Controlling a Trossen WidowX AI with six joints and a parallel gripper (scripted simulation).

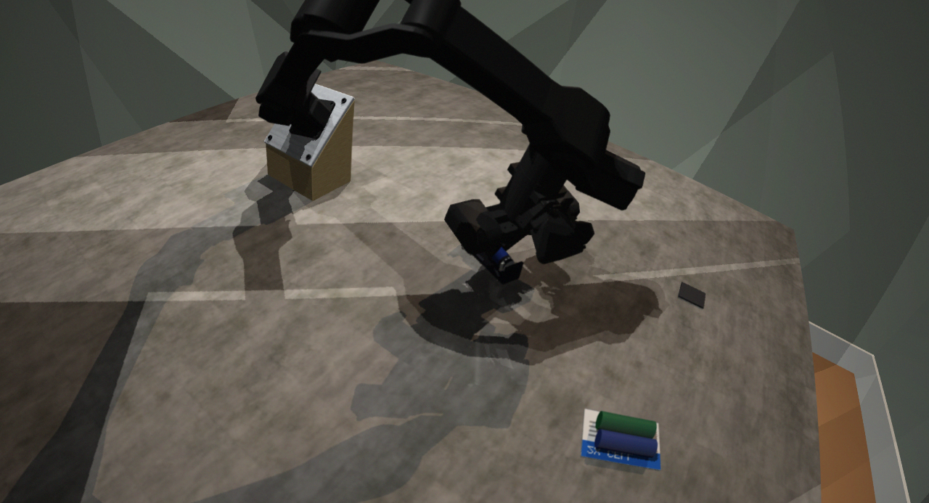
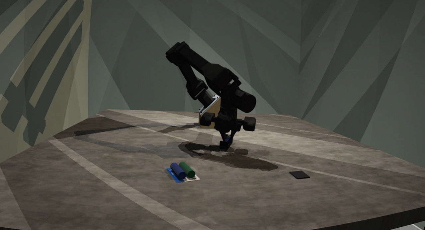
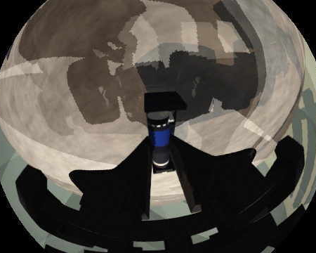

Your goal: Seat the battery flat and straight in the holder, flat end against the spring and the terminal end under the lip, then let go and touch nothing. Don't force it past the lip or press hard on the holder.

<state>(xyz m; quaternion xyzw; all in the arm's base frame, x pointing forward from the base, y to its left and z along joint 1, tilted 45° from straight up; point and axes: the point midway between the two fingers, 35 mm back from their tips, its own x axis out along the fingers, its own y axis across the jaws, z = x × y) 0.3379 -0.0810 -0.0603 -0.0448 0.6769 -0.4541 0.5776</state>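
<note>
The battery (image 1: pixel 501 255) (image 2: pixel 227 138) (image 3: pixel 160 137), blue with dark and silver bands, is between my fingers. My gripper (image 3: pixel 159 138) is shut on it. The black holder (image 1: pixel 509 272) (image 2: pixel 224 144) (image 3: pixel 165 101) is under the fingers; its tall end block shows at the top of the wrist view. The battery's dark round end faces up just short of that block, so it looks tilted and raised at that end. The silver-ringed end is down near the holder's other end. The spring, the lip's underside and the contact with the holder floor are hidden.
A card (image 1: pixel 588 416) (image 2: pixel 197 178) with a green cylinder (image 1: pixel 625 424) (image 2: pixel 187 170) and a blue cylinder (image 1: pixel 625 443) (image 2: pixel 178 171) lies toward the front. A thin dark square (image 1: pixel 692 295) (image 2: pixel 299 174) lies apart. The arm's wooden base block (image 1: pixel 331 155) (image 2: pixel 211 117) is behind.
</note>
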